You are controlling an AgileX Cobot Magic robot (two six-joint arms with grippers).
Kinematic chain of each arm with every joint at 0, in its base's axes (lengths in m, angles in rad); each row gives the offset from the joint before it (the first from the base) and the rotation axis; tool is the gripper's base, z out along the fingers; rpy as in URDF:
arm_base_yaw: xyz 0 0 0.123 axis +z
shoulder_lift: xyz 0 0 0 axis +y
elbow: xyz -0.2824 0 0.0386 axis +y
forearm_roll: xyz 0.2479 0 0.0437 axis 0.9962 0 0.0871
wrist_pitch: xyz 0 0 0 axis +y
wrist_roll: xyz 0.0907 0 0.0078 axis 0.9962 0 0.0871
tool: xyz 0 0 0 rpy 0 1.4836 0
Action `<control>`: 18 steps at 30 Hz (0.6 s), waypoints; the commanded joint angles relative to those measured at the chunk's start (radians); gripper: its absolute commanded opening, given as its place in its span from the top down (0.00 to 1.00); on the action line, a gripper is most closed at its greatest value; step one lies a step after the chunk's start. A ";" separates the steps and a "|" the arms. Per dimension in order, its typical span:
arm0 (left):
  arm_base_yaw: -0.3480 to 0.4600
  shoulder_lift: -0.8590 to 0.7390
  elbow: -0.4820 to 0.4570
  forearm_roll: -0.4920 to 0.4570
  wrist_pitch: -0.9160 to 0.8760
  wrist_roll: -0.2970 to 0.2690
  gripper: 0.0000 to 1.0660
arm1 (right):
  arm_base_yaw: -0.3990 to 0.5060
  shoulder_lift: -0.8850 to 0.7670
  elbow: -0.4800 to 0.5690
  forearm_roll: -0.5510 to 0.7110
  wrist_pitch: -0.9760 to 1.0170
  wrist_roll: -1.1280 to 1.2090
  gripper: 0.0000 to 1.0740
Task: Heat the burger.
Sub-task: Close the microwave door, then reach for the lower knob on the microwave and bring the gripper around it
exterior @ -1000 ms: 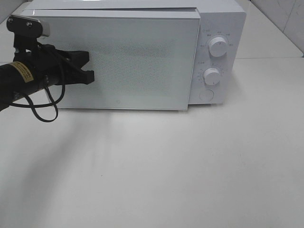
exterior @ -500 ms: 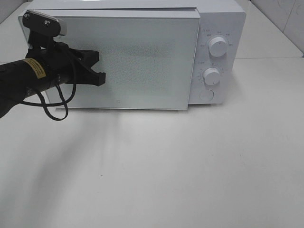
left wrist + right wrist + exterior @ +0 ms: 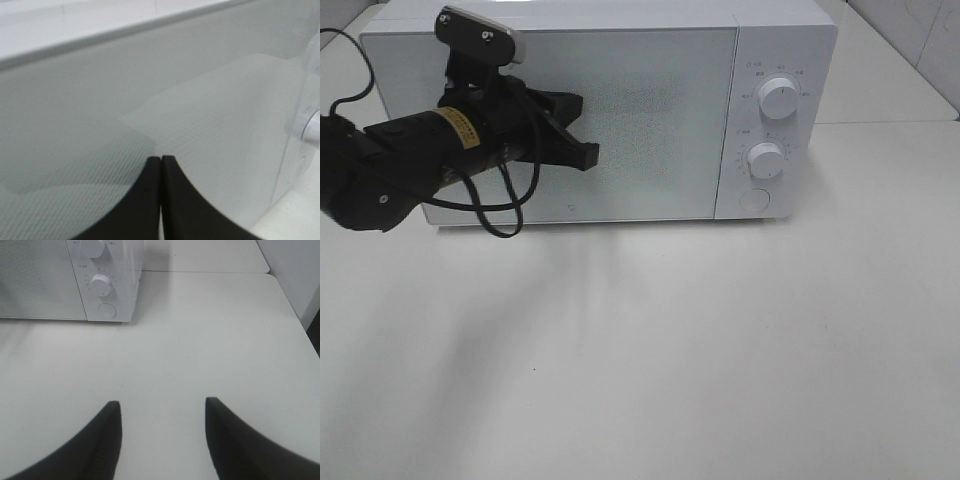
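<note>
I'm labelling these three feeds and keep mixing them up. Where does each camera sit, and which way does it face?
Exterior high: mounted high in front, looking down at the microwave and table; shows the left arm, its shut left gripper at the door.
Left wrist: on the left arm, facing the door close up; shows the shut left gripper.
Right wrist: on the right arm, looking across the table toward the microwave; shows the open right gripper.
Shared: the lower knob appears in exterior high and right wrist.

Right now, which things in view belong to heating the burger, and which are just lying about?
Job: microwave, shut door, upper knob, lower knob, left fingers shut at it; burger unseen.
Idle: right fingers, open over the table.
</note>
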 commanded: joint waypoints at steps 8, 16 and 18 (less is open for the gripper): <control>-0.085 0.024 -0.147 -0.211 0.024 0.059 1.00 | -0.003 -0.027 0.001 -0.002 -0.009 -0.006 0.51; -0.154 -0.007 -0.147 -0.243 0.083 0.108 1.00 | -0.003 -0.027 0.001 -0.002 -0.009 -0.006 0.51; -0.169 -0.025 -0.147 -0.241 0.118 0.107 1.00 | -0.003 -0.027 0.001 -0.002 -0.009 -0.006 0.51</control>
